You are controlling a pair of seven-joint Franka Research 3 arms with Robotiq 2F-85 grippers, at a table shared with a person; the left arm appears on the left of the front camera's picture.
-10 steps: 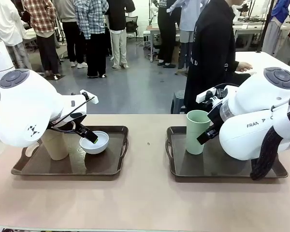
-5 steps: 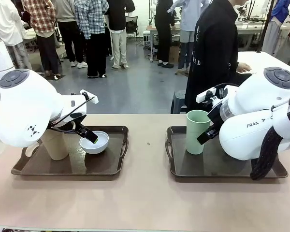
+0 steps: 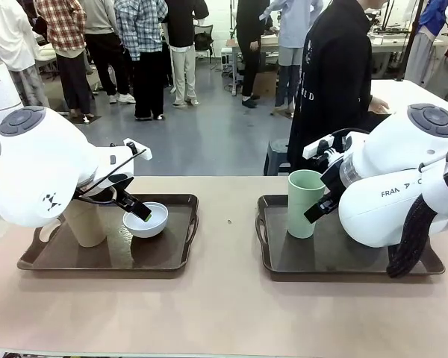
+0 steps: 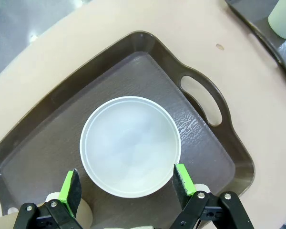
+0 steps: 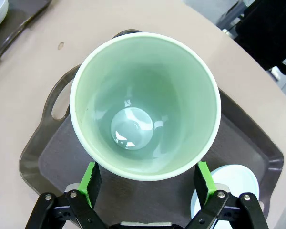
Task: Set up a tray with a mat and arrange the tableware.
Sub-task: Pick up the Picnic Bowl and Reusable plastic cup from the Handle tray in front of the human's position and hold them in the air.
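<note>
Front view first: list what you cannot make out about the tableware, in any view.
- Tan cup: front view, rim hidden behind left arm.
- Small bowl beside pale green cup: right wrist view, partly behind the jaws; colour unclear.
- Right tray: front view, right end behind right arm.

Pale tan desk (image 3: 224,313), smooth, runs the full width of the front view. One small dark speck (image 3: 229,221) sits on it near the middle, toward the far edge; we also see it from the left wrist (image 4: 219,46) and from the right wrist (image 5: 61,45).

Beyond the far edge stands a person in a long black coat (image 3: 332,82), right of centre, with white lettering on the back. A grey stool (image 3: 275,156) stands just beside them.

The grey floor (image 3: 209,142) is glossy. A group of people (image 3: 142,45) stands farther back, two in plaid shirts. There is a white table (image 3: 403,93) at far right.
</note>
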